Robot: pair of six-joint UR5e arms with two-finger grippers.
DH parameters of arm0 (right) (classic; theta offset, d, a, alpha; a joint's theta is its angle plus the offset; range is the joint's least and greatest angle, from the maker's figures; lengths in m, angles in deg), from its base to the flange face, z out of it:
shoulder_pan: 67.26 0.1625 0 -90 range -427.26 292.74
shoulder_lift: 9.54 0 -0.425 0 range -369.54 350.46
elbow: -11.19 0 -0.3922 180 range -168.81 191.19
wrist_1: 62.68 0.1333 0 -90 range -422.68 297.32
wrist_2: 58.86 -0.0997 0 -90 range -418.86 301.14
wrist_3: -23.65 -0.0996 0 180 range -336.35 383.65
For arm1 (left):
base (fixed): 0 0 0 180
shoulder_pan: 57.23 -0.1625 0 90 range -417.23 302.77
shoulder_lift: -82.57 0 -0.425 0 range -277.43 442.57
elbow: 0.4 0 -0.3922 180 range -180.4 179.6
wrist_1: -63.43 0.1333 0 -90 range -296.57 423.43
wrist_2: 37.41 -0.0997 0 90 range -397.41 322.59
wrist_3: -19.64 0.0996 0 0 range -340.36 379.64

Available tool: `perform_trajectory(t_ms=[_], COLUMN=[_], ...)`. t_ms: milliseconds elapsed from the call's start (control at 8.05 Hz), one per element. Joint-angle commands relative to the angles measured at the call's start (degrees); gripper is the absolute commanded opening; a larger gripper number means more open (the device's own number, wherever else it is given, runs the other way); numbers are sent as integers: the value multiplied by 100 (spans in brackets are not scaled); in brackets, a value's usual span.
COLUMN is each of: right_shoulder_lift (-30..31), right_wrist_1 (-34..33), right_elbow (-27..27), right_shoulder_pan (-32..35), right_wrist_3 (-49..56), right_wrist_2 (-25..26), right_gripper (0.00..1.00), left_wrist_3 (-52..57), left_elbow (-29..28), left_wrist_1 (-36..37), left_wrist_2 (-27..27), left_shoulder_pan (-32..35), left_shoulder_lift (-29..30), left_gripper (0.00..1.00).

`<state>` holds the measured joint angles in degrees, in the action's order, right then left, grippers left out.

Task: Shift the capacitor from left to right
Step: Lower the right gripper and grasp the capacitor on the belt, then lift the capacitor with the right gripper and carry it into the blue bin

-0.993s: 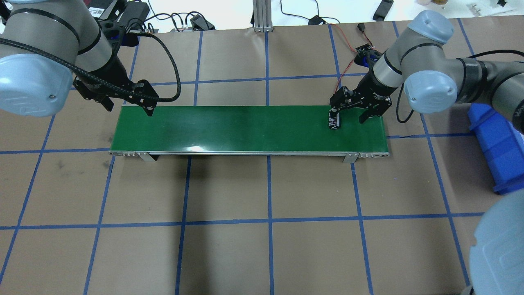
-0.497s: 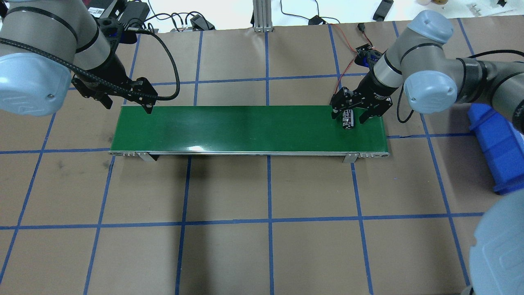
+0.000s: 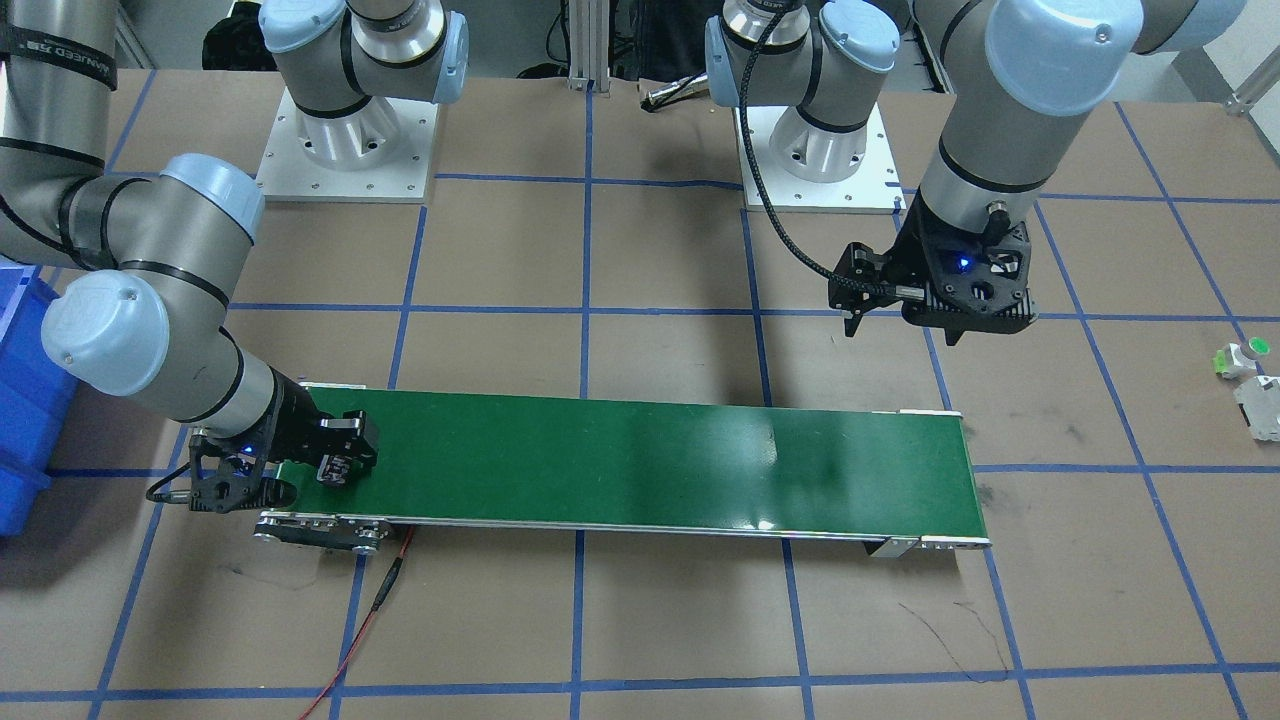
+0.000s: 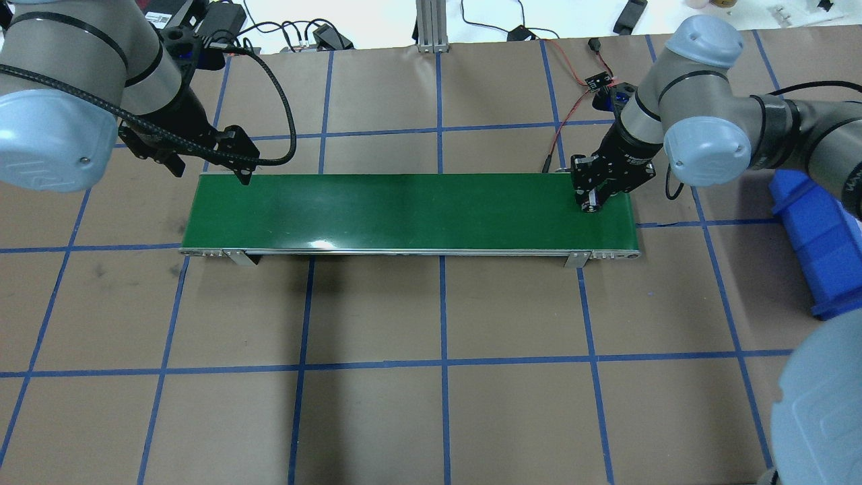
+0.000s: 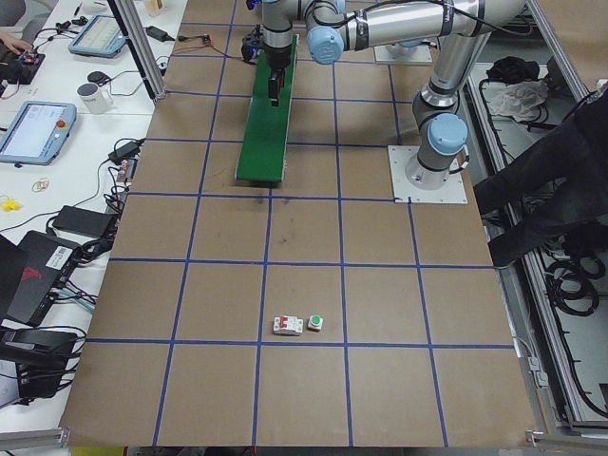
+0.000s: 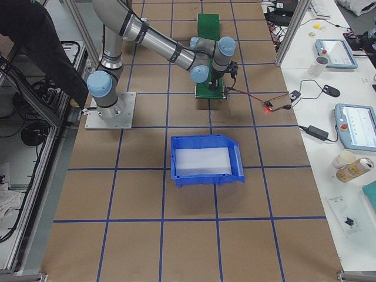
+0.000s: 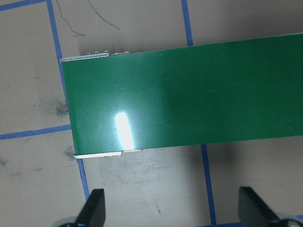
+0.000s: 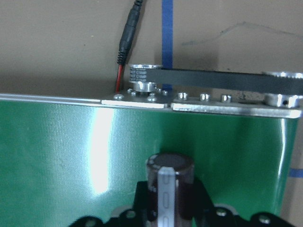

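The capacitor [image 8: 169, 182], a dark stubby cylinder with a pale stripe, stands between the fingers of my right gripper [image 8: 170, 208], which is closing on it. This is over the right end of the green conveyor belt [image 4: 404, 212]. In the overhead view the right gripper [image 4: 594, 201] sits near the belt's far right part. In the front-facing view it [image 3: 335, 468] is at the view's left. My left gripper [image 4: 209, 165] is open and empty, above the table just behind the belt's left end. Its fingers [image 7: 94, 208] show wide apart in the left wrist view.
A blue bin [image 4: 821, 236] stands on the table right of the belt. A red wire [image 4: 566, 118] runs to the belt's right end. A small white part with a green cap [image 3: 1240, 357] and a pale block [image 3: 1262, 405] lie far off at the left.
The capacitor travelled right along the belt into the open right gripper. The right gripper then turned, shifted right and began to close on it. The left arm hardly moved.
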<state>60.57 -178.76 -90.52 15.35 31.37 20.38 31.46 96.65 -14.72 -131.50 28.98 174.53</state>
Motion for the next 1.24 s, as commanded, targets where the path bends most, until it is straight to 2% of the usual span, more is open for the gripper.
perform_trajectory(t_ms=[0,248,373,621,745,1118], right_shoulder_lift=[29,126,187,319,433,794], right_wrist_1=[16,85,521,789,798,1158], right_elbow=[29,264,597,977,1013,1022], right_shoulder_pan=[-9,-9,-9,-96,-323,-1840], right_wrist_3=[-68,-130,-95,237,631,2648], right_wrist_2=[197,232,598,1179,1390,1436], right_gripper=[0,0,0,0,0,0], left_wrist_3=[4,-13,-13,-4,48,57], left_elbow=[-37,7,-2,7,7,7], left_wrist_1=[2,-24,-7,-15,-15,-15], left_wrist_2=[22,56,57,40,57,14], left_shoulder_pan=[1,1,1,1,1,1], left_shoulder_lift=[-11,-47,-29,-46,-29,-64], left_gripper=[100,100,100,100,100,100])
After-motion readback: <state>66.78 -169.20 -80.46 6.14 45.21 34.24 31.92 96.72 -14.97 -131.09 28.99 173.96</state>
